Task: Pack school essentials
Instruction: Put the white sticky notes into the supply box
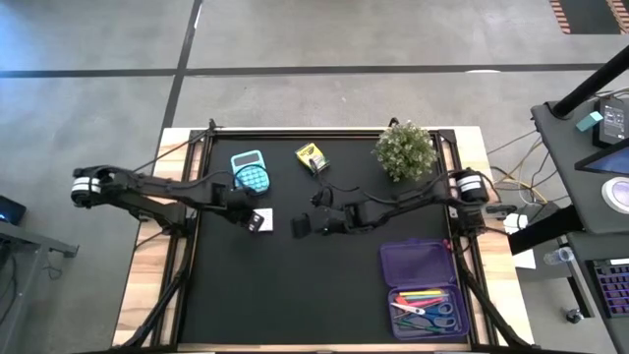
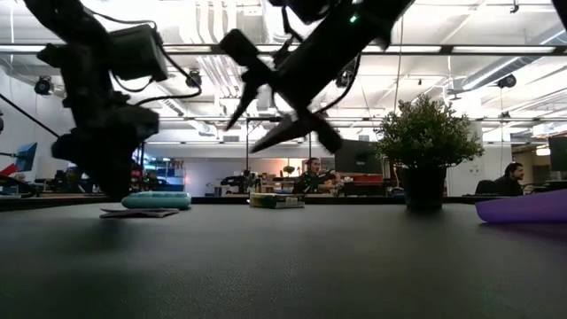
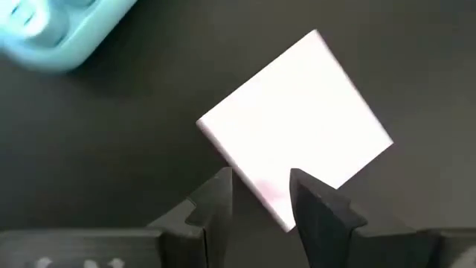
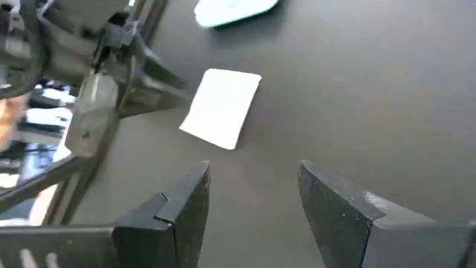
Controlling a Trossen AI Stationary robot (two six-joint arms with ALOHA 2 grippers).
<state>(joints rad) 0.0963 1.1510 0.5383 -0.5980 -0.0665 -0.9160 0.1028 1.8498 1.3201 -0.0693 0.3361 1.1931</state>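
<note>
Directly below left tool [image 3: 260, 195], white note pad [image 3: 297, 119], corner between fingers [image 3: 320, 208]

on the black table [image 1: 295, 295], the left gripper [image 1: 257, 221] sat over the white note pad [image 1: 265, 222], near the teal calculator [image 1: 250, 172]. the right gripper [image 1: 298, 225] hung just beside the pad, apart from it. the yellow crayon box [image 1: 312, 156] and potted plant [image 1: 404, 150] stood along the far edge. the purple case [image 1: 425, 287] held pens [image 1: 423, 295] and scissors [image 1: 429, 312].
</note>
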